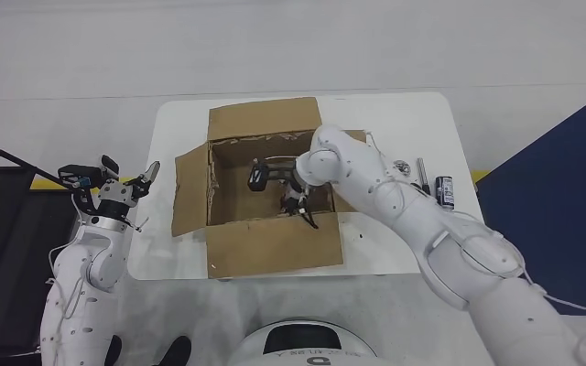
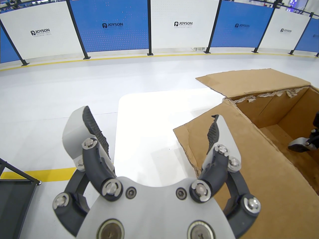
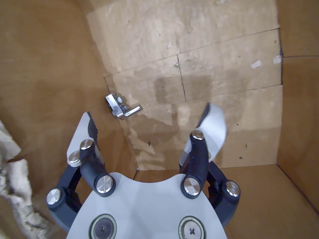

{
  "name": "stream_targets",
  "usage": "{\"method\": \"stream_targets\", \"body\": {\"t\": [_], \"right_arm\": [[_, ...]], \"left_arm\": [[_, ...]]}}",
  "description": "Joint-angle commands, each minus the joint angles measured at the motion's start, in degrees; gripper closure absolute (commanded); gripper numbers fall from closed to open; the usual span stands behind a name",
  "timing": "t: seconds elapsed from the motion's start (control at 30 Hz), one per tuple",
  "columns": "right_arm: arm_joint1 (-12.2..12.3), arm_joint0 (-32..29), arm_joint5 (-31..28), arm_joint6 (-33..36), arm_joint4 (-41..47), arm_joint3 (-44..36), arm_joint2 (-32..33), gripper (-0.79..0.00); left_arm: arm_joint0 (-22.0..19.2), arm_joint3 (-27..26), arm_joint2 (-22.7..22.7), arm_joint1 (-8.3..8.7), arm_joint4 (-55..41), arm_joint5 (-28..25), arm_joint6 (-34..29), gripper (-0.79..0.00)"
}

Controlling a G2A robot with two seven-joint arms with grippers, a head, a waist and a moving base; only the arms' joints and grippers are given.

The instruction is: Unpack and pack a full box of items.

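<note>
Jaws of the right gripper [image 3: 148,111] are spread wide inside the open cardboard box [image 3: 37,50]. A small metal piece [image 3: 120,106], apparently a bracket with a short pin though the detail is poor, is seen lying on the box floor close to the foot of one wall. It lies near one fingertip and appears within the gap between the jaws.

From above, the right gripper [image 1: 298,203] is recorded low within the box [image 1: 265,119], on the side nearer the robot, with the right arm bent over the rim. The box stands at the middle of the white desk [image 1: 394,119], all four flaps folded outward.

Jaws of the left gripper [image 2: 151,113] are likewise wide apart. The left gripper [image 1: 130,169] is held at the desk's left edge, outside the box [image 2: 261,165] and well apart from it.

On the desk to the right of the box, a slim metal rod [image 1: 422,174] and a dark cylinder [image 1: 446,190] are noted, just beside each other.
</note>
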Motion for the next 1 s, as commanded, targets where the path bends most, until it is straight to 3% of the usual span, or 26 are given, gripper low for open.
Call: {"method": "stream_targets", "body": {"t": [0.0, 0.23, 0.3, 0.33, 0.37, 0.5, 0.73, 0.97], "right_arm": [[-0.2, 0.5, -0.5, -0.5, 1.1, 1.1, -2.3, -0.785], [-0.7, 2.1, -2.2, -2.2, 1.8, 2.5, -8.5, -0.785], [-1.1, 2.3, -2.9, -2.9, 1.2, 2.9, -9.6, -0.727], [-1.3, 2.4, -3.3, -3.3, 0.9, 3.2, -10.0, -0.585], [-1.4, 2.5, -3.4, -3.6, 0.4, 3.8, -10.1, -0.496], [-2.4, 2.5, -2.7, -5.8, -2.0, 5.5, -10.6, -0.366], [-3.2, 2.8, -0.8, -12.1, -5.7, 7.1, -9.8, -0.339], [-1.5, 2.5, -1.7, -19.2, -6.7, 6.0, -6.6, -0.363]], "left_arm": [[0.0, 0.0, 0.0, 0.0, 0.0, 0.0, 0.0, -0.785], [0.0, 0.0, 0.0, 0.0, 0.0, 0.0, 0.0, -0.785], [0.0, 0.0, 0.0, 0.0, 0.0, 0.0, 0.0, -0.785], [0.0, 0.0, 0.0, 0.0, 0.0, 0.0, 0.0, -0.785], [0.0, 0.0, 0.0, 0.0, 0.0, 0.0, 0.0, -0.785], [0.0, 0.0, 0.0, 0.0, 0.0, 0.0, 0.0, -0.785], [0.0, 0.0, 0.0, 0.0, 0.0, 0.0, 0.0, -0.785], [0.0, 0.0, 0.0, 0.0, 0.0, 0.0, 0.0, -0.785]]}}
